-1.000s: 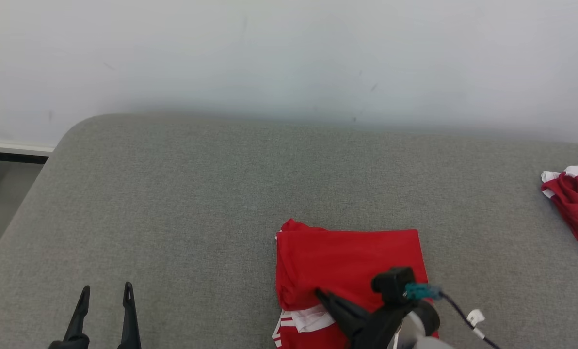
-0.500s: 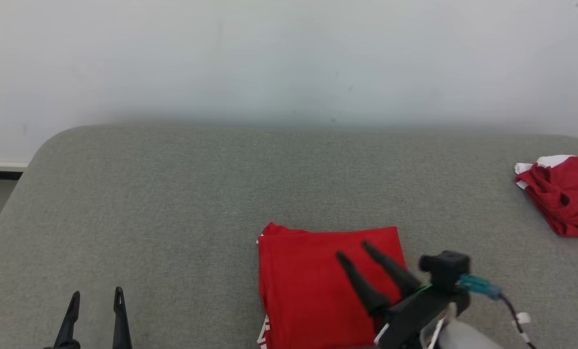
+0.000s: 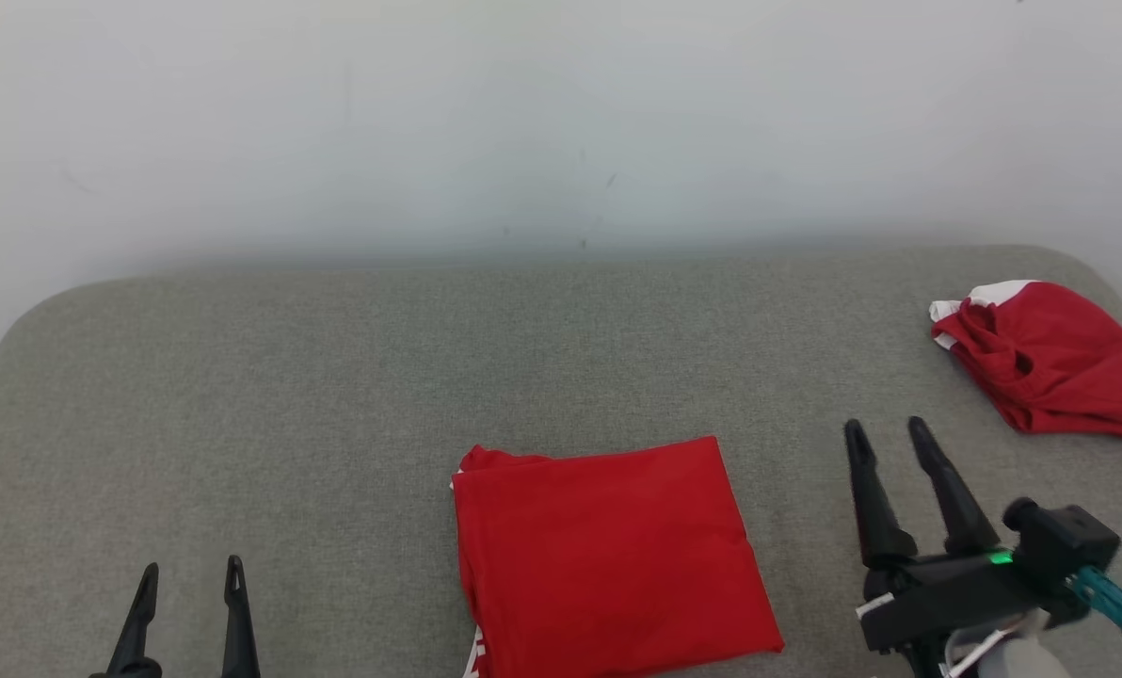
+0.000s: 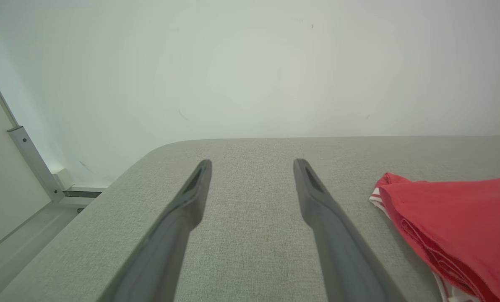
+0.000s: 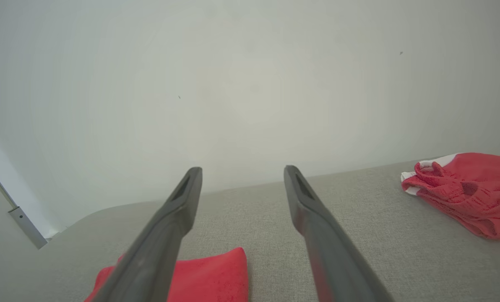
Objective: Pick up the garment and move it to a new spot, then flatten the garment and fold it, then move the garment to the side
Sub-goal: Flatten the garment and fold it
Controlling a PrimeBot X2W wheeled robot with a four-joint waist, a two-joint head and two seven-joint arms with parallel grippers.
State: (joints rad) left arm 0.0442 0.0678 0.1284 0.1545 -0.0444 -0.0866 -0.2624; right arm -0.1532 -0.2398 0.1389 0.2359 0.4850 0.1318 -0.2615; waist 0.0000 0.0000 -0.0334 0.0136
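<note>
R gripper (image 3: 886, 428) now off my folded garment (image 3: 608, 556), just right of it, fingers spread; L gripper (image 3: 191, 566) spread too. Fold looks done, side-move remains.

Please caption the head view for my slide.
Folded red garment on grey fabric surface, between open left gripper and open right gripper.

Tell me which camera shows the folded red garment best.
The head view: the folded garment lies nearly whole from above, its squared outline clear. The left wrist view catches its layered edge at the right; the right wrist view, a corner at the bottom.
</note>
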